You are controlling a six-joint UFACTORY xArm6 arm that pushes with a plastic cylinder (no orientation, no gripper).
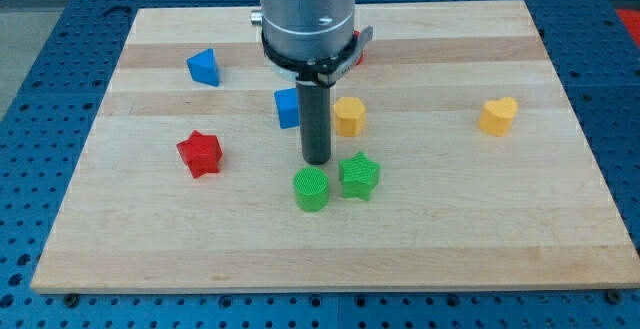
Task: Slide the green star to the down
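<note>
The green star (359,176) lies near the middle of the wooden board (450,229), with a green round block (311,189) touching or almost touching it on its left. My tip (317,161) is the lower end of the dark rod; it stands just above the green round block and up and to the left of the green star, a small gap away from both.
A blue cube (288,108) sits partly hidden behind the rod, a yellow block (349,115) to the rod's right. A red star (199,153) lies at left, a blue triangular block (204,67) at upper left, a yellow heart (498,115) at right. A red piece (357,53) peeks from behind the arm.
</note>
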